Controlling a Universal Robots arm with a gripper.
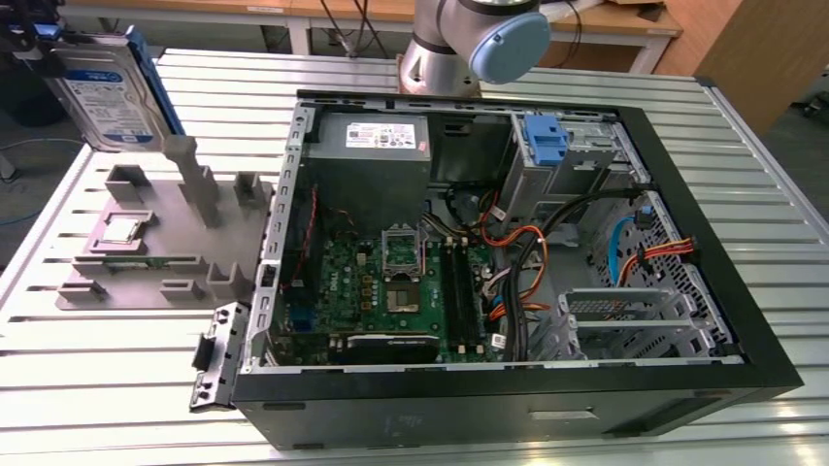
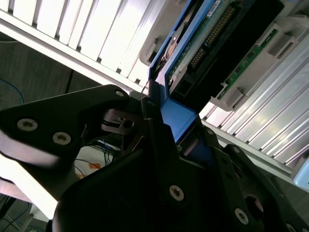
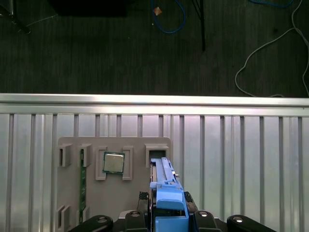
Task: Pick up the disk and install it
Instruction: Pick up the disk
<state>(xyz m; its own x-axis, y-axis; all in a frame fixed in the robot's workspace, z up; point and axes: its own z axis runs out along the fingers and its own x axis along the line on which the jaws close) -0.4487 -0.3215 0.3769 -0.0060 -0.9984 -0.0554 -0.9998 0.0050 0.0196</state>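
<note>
The disk [image 1: 111, 97], a silver hard drive with a white-and-blue label and blue side rails, hangs on edge in the air at the exterior view's upper left, above the grey parts holder [image 1: 155, 243]. My gripper [image 1: 49, 46] is shut on its upper end. In the second wrist view the dark fingers [image 2: 159, 125] clamp the blue rail, and the disk's [image 2: 217, 48] circuit-board side faces the camera. In the first wrist view the disk [image 3: 166, 191] shows edge-on, over the holder's [image 3: 67, 145] empty slot.
An open computer case [image 1: 764, 369] lies on the slatted metal table [image 1: 104, 388], with a motherboard, cables and a drive cage carrying a blue latch [image 1: 550, 141]. A grey power-supply box [image 1: 376, 136] sits inside. The holder carries a square CPU chip [image 3: 114, 162] and a memory stick [image 3: 82, 174].
</note>
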